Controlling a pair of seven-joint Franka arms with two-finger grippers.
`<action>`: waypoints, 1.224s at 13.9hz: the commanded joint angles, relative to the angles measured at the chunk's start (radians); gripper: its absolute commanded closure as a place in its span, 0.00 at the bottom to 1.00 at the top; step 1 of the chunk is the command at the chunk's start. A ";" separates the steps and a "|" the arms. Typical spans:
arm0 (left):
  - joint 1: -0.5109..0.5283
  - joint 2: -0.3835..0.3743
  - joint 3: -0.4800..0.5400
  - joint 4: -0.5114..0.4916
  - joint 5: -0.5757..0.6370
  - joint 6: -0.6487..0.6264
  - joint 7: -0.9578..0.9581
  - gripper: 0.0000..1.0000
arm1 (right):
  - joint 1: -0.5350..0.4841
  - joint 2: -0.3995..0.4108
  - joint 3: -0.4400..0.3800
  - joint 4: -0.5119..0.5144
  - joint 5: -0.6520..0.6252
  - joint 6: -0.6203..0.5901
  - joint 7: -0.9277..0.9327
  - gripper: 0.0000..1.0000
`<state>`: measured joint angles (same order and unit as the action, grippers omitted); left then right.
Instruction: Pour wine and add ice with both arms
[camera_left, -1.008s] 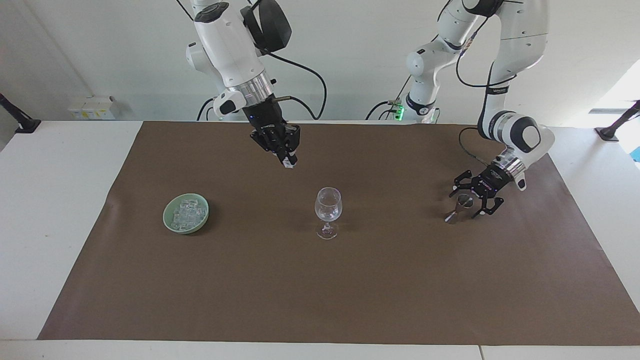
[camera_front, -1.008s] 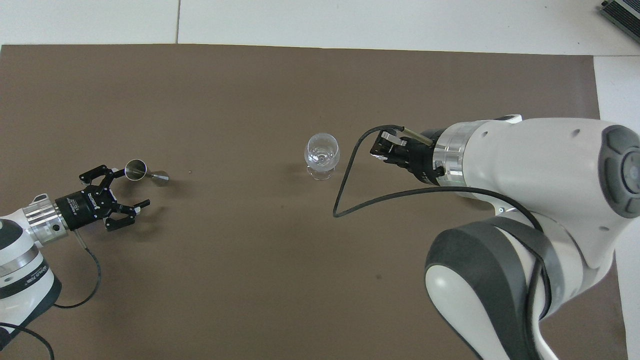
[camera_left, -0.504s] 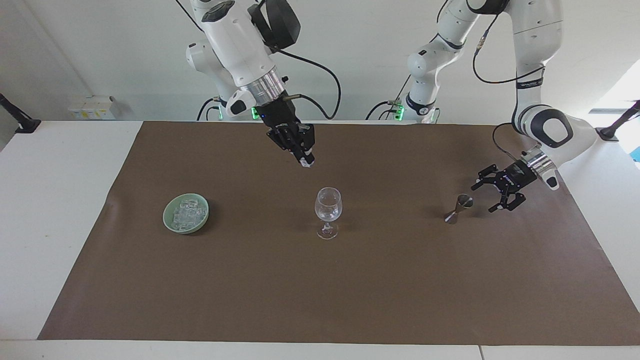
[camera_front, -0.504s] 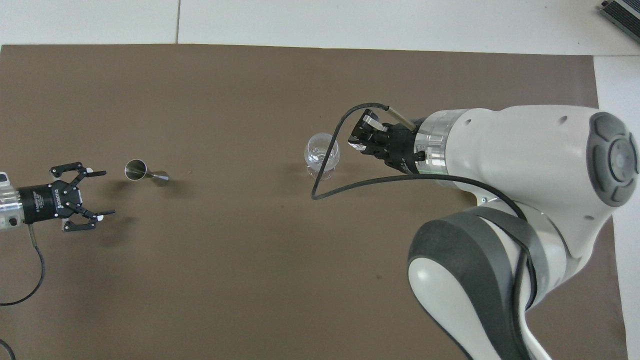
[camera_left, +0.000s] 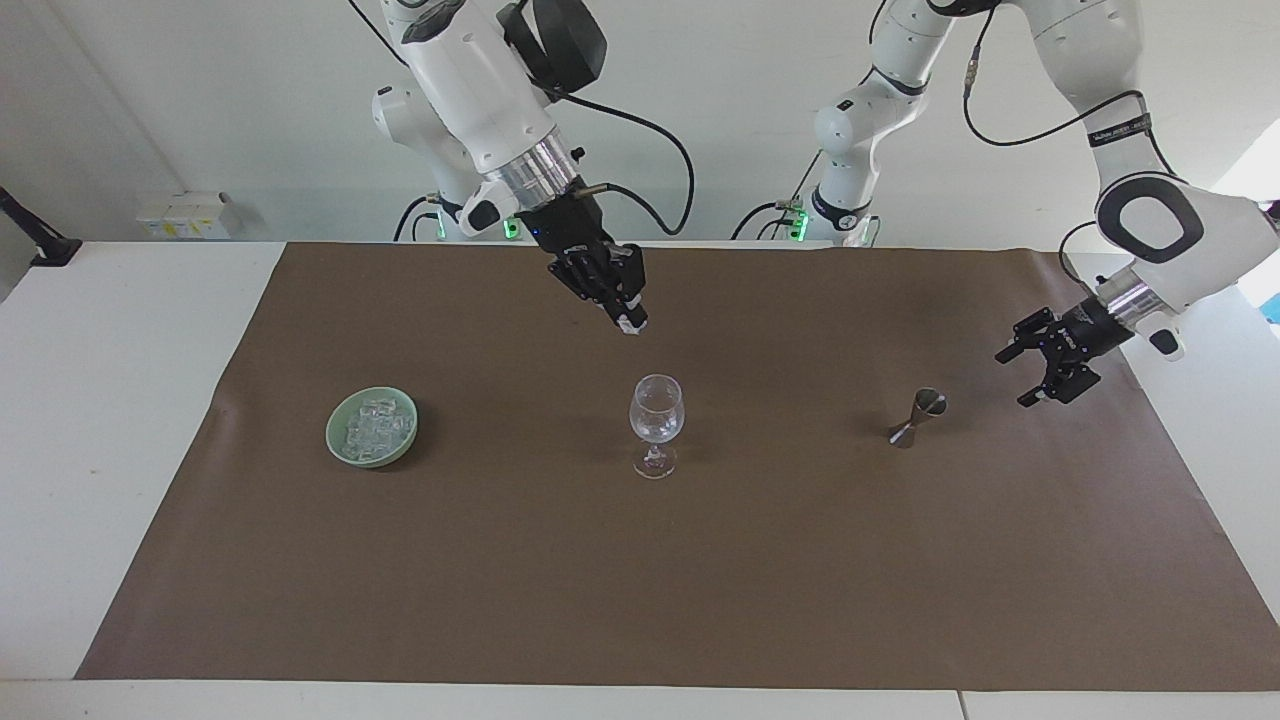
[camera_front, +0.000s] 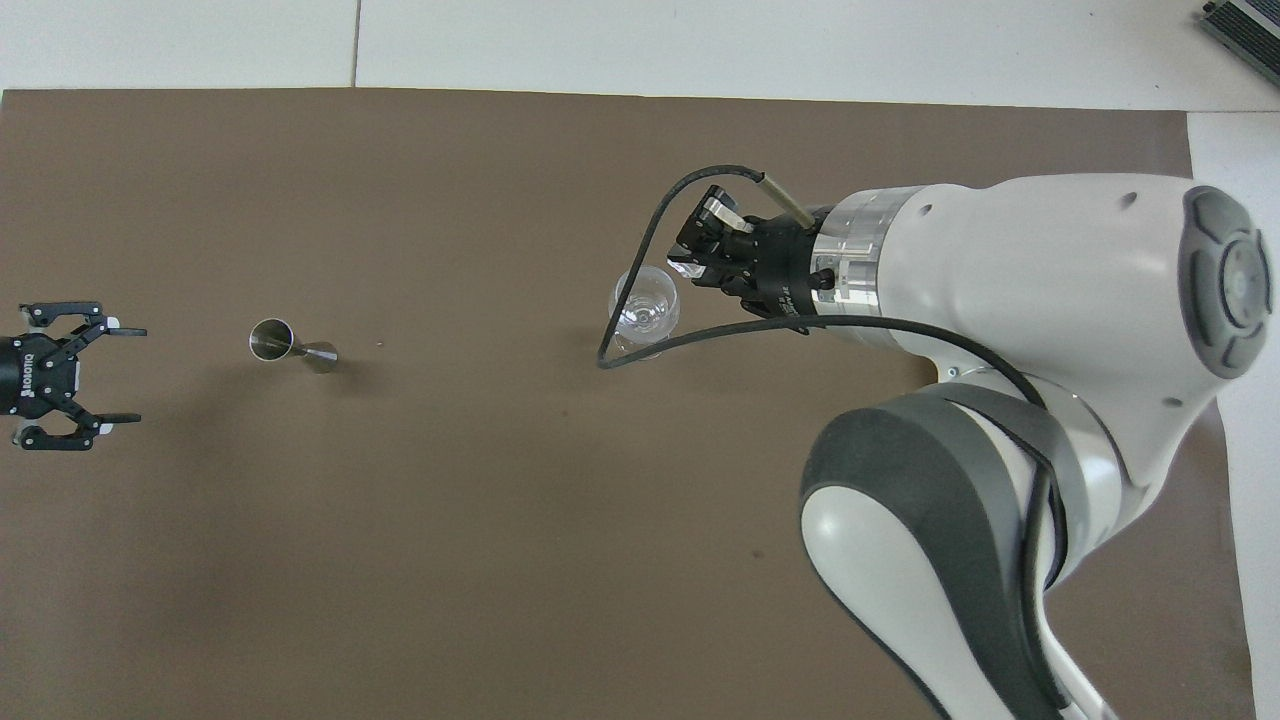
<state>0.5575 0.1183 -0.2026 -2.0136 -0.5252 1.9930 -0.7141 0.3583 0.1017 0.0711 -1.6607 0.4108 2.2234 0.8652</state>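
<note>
A green bowl (camera_left: 372, 428) of ice (camera_left: 378, 423) sits amid open brown mat (camera_left: 640, 600) toward the right arm's end of the tabletop, the tilted right claw (camera_left: 630, 325) hangs pinched on one clear cube over the wine glass (camera_left: 656, 424), and past the jigger (camera_left: 917, 418) the empty left claw (camera_left: 1040, 375) gapes near the mat's edge.

Bright, even light, soft shadows on the mat (camera_left: 700, 560); distant detail perhaps slightly soft.
</note>
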 joint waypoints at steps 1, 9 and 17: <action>-0.010 -0.037 -0.003 0.047 0.098 -0.029 0.008 0.00 | 0.004 0.082 0.004 0.088 0.020 0.013 0.021 1.00; -0.031 -0.046 -0.006 0.193 0.244 -0.097 0.195 0.00 | 0.028 0.181 0.003 0.219 0.014 0.031 0.107 1.00; -0.091 -0.129 -0.004 0.199 0.373 -0.126 0.478 0.00 | 0.034 0.204 0.003 0.230 -0.004 0.036 0.080 1.00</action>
<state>0.5134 0.0166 -0.2211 -1.8213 -0.2020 1.9018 -0.2916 0.3892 0.2860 0.0711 -1.4367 0.4111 2.2574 0.9657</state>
